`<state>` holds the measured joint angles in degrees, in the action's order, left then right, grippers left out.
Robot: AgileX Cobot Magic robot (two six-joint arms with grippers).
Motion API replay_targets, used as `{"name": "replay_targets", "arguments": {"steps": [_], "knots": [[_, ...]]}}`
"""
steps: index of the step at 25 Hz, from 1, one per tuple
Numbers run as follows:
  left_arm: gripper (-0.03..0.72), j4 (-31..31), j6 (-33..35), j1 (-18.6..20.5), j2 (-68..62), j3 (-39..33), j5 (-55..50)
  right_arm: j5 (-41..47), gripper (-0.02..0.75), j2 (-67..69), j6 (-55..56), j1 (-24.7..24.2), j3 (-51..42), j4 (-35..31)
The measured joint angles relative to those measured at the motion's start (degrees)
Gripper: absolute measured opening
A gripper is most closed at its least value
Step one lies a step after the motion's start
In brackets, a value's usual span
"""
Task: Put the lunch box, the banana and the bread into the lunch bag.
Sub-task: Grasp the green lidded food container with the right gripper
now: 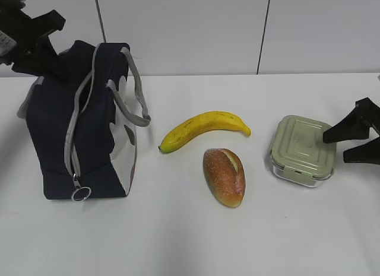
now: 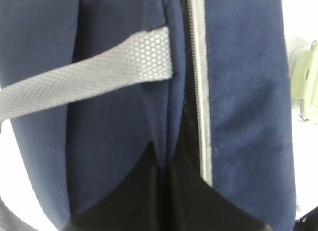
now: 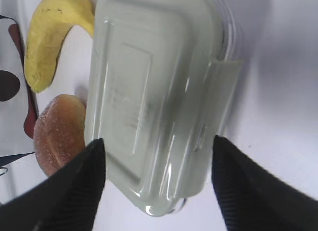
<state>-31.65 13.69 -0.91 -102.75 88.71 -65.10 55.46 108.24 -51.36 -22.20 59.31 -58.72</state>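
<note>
Right wrist view: right gripper (image 3: 156,179) jaws spread wide astride the sage-green lidded lunch box (image 3: 154,92); left jaws' state cannot be told.

left pincer (image 1: 44,65) tips hidden behind lunch bag (image 1: 53,133), right arm cropped

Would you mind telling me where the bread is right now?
In the exterior view, the bread lies on the white table just right of centre, directly in front of the banana and left of the lunch box.
</note>
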Motion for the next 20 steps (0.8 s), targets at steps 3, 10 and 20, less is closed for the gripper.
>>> {"name": "replay_targets", "arguments": {"steps": [3, 10, 20], "knots": [[-0.003, 0.0, 0.0, 0.0, 0.0, 0.0, 0.0, -0.2, 0.559, 0.0, 1.0, 0.0, 0.0, 1.7], [-0.003, 0.0, 0.0, 0.0, 0.0, 0.0, 0.0, -1.5, 0.578, 1.0, 0.8, -0.1, 0.0, 1.6], [-0.003, 0.0, 0.0, 0.0, 0.0, 0.0, 0.0, -1.7, 0.580, 4.5, -7.6, -0.1, 0.1, -5.3]]}}
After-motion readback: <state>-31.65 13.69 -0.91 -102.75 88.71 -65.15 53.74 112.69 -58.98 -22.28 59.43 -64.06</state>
